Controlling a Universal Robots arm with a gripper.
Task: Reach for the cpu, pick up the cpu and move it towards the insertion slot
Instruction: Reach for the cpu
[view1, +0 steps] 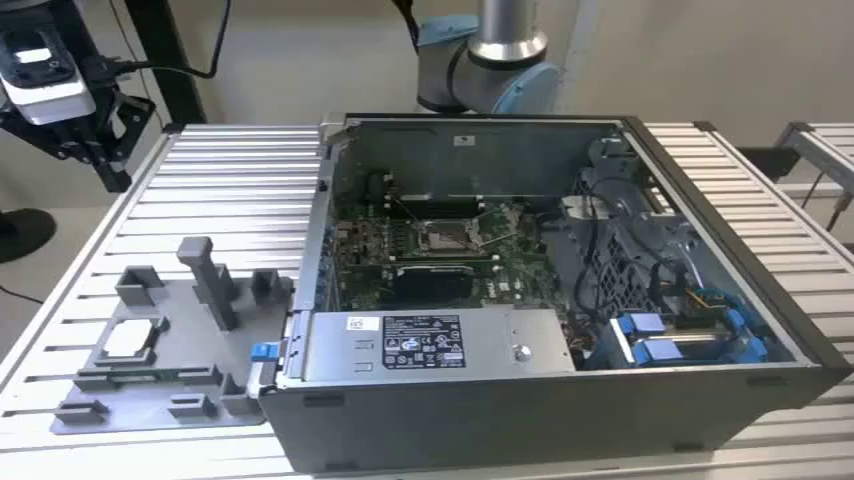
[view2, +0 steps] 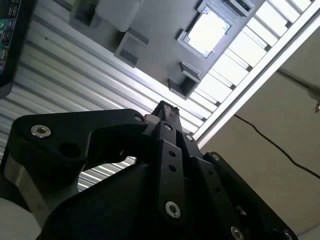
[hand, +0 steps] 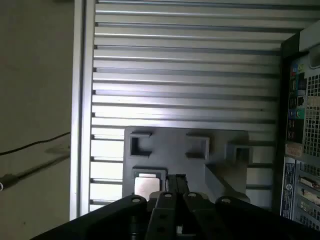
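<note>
the gripper (view1: 114, 172) hung above the far part of the slatted metal table (view1: 227, 190), at the exterior view's left. it was well apart from the open computer case (view1: 534, 420). in both wrist views its fingers (view2: 167, 120) were pressed together at the tips, and nothing was held between them.

the cpu (view1: 127, 340) lay flat, silvery side up, in a square recess of the grey fixture plate (view1: 174, 405). the plate sat on the table just beside the case, on the exterior view's left. the gripper was raised clear of the plate and touched neither it nor the cpu. in the first wrist view the gripper body hid one edge of the cpu (hand: 146, 184). in the second wrist view the cpu (view2: 207, 31) showed whole in its recess.

the insertion slot (view1: 445, 236) sat on the green motherboard inside the case, a silver frame with a dark centre. the case wall stood between it and the cpu.
</note>
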